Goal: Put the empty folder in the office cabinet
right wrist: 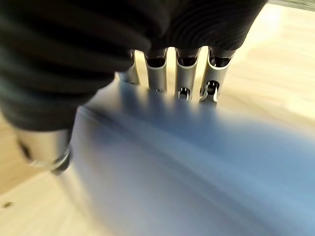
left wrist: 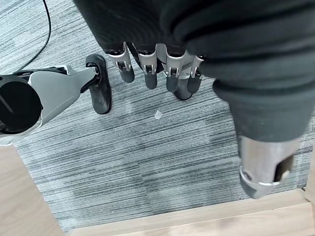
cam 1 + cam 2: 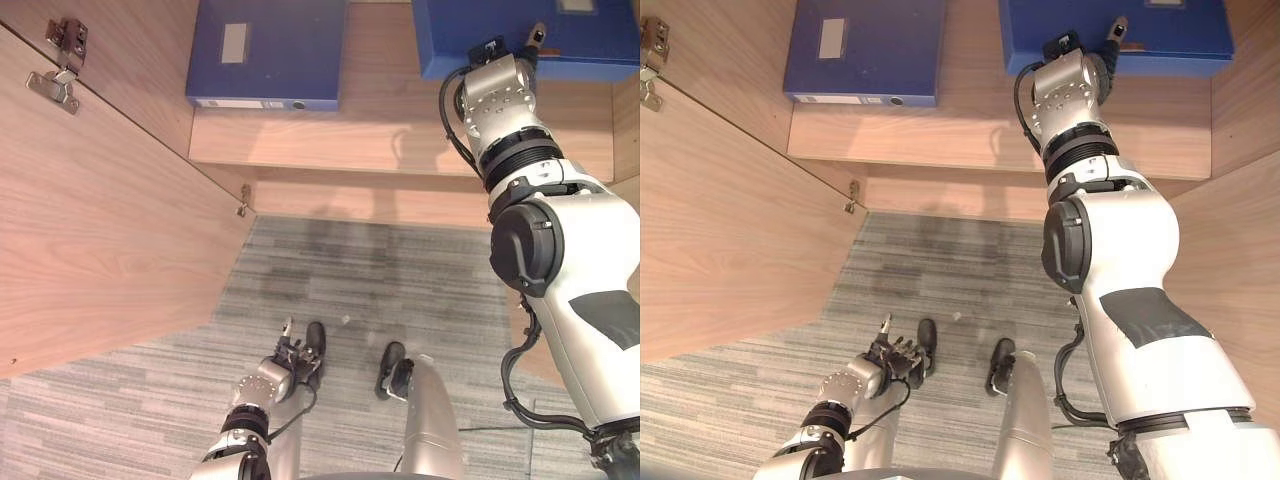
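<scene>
Far left: open cabinet door [image 3: 100, 230], swung out over the carpet floor [image 3: 400, 290]. Low at left, left hand [image 3: 895, 358] hanging by the leg, fingers open, holding nothing, well apart from the shelf [image 3: 400, 140]. On the shelf's left part, another blue folder [image 3: 268, 52], lying flat, untouched. Further right, the blue folder [image 3: 1160, 35] of the task, held up above the same shelf, long axis running across it, near edge facing out. Right hand [image 3: 1110, 55] reaching in at that near edge, straight fingers [image 1: 184, 73] under the folder, thumb on top of the cover; a real grasp, no mere press. Right arm plainly nearer; remaining move probably lowering it onto the shelf, then release.
</scene>
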Controlling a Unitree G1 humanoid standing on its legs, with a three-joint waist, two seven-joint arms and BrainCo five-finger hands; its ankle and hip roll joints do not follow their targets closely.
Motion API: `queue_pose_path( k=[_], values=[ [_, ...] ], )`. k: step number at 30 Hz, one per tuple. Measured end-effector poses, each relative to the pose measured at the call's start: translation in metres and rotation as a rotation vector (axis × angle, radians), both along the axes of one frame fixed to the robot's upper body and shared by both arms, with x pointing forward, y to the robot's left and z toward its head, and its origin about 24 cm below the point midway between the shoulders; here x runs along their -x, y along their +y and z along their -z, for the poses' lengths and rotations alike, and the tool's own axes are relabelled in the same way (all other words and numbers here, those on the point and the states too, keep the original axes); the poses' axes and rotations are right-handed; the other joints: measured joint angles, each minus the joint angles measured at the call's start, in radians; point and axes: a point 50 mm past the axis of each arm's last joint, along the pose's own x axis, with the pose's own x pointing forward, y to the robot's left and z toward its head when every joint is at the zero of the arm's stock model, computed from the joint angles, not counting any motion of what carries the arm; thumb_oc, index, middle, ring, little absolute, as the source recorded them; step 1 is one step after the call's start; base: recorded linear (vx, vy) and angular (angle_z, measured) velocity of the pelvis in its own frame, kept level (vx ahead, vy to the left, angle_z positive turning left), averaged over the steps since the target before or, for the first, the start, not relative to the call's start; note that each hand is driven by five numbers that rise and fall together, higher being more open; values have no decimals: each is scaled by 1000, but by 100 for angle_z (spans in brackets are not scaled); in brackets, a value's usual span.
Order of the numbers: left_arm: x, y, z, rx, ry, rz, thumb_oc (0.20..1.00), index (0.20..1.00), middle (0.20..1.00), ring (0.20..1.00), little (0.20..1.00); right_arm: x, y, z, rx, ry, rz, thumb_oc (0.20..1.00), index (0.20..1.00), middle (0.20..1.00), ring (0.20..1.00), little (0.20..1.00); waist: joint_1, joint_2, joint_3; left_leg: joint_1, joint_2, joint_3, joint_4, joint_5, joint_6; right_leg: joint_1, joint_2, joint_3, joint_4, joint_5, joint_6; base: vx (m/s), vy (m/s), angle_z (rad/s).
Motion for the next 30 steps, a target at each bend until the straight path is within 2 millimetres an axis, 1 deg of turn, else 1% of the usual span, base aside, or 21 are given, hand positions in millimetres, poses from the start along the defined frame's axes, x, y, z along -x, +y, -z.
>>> queue_pose_path(
  k=[2,4,5,6,8,9,10,11,14,15,16,20,22,25,29,30],
  values=[
    [-2,1,-2,0,-4,-8,1000,1000,1000,1000,1000,-2,6,2,-14,-5,-78,1000,1000,1000,1000,1000,-1,-8,5,-1,0,0,1,0,0,-1,0,0,1,0,0,0,0,0],
    [-1,2,-2,12,1,-22,1000,1000,1000,1000,1000,-5,9,7,22,-7,-159,1000,1000,1000,1000,1000,0,-18,6,-1,0,-1,3,0,0,-1,0,0,4,-2,-1,-19,-25,1],
    [0,4,-3,37,-8,-38,1000,1000,1000,1000,1000,-9,0,22,235,32,-322,1000,1000,1000,1000,1000,11,-31,9,-1,0,-3,5,0,0,0,0,-1,7,-2,-1,-40,-43,4],
    [-2,3,-6,61,-16,-39,1000,1000,1000,1000,1000,-7,-14,45,378,154,-456,1000,1000,1000,1000,1000,33,-42,13,-1,0,-5,6,1,-1,1,-2,-4,12,-3,-4,-56,-43,5],
    [-3,2,-8,47,-7,-26,1000,1000,1000,1000,1000,2,-13,81,474,342,-696,1000,1000,1000,1000,1000,34,-45,12,-1,0,-8,12,1,-1,3,-5,-9,15,-4,-5,-35,-14,3],
    [-3,1,-9,33,-2,-13,1000,1000,1000,1000,1000,5,-10,90,488,380,-806,1000,1000,1000,1000,1000,33,-46,13,-2,-1,-7,12,1,-1,2,-6,-9,15,-4,-5,0,0,0],
    [-3,0,-9,24,7,-6,1000,1000,1000,1000,1000,9,-7,97,476,405,-876,1000,1000,1000,1000,1000,32,-46,12,-2,-1,-6,13,1,-1,1,-8,-8,17,-5,-5,-30,3,0],
    [-3,0,-9,27,10,-8,1000,1000,1000,1000,1000,11,-5,100,481,419,-921,1000,1000,1000,1000,1000,33,-46,12,-2,-2,-6,10,1,-1,1,-8,-8,19,-5,-5,0,0,0],
    [-3,0,-9,42,19,-21,1000,1000,1000,1000,1000,18,-2,109,578,477,-1100,1000,1000,1000,1000,1000,36,-47,12,-4,-4,-6,6,1,-1,-1,-11,-8,19,-5,-5,-12,4,1],
    [-4,-1,-10,35,19,-12,1000,1000,1000,1000,1000,20,-2,112,628,504,-1166,1000,1000,1000,1000,1000,37,-48,11,-7,-6,-6,6,1,-1,-5,-13,-7,20,-5,-4,-32,16,1],
    [-5,-1,-12,26,23,-6,1000,1000,1000,1000,1000,20,-3,112,773,571,-1234,1000,1000,1000,1000,1000,36,-49,11,-11,-7,-3,5,1,0,-11,-14,-4,20,-4,-4,0,0,0],
    [-5,-2,-13,34,33,-5,1000,1000,1000,1000,1000,24,-10,111,924,674,-1339,1000,1000,1000,1000,1000,39,-53,10,-14,-10,-1,8,1,0,-18,-16,0,23,-5,-4,-3,8,0],
    [-5,-2,-13,39,33,-11,1000,1000,1000,1000,1000,24,-14,110,987,732,-1348,1000,1000,1000,1000,1000,37,-53,10,-14,-10,-1,7,1,0,-19,-16,0,22,-5,-3,0,0,0],
    [-5,-1,-13,44,35,-19,1000,1000,1000,1000,1000,25,-18,109,1016,763,-1355,1000,1000,1000,1000,1000,36,-54,10,-14,-10,-1,7,1,0,-18,-16,0,22,-5,-3,0,0,0],
    [-4,0,-12,46,37,-25,1000,1000,1000,1000,1000,25,-13,109,1093,818,-1400,1000,1000,1000,1000,1000,30,-55,9,-12,-10,0,8,1,0,-17,-16,1,22,-5,-3,-12,8,0],
    [-4,1,-12,43,47,-30,1000,1000,1000,1000,1000,25,-9,114,1146,861,-1443,1000,1000,1000,1000,1000,28,-60,10,-5,-10,0,2,2,0,-10,-15,1,18,-4,-2,-44,28,-1]
  ],
)
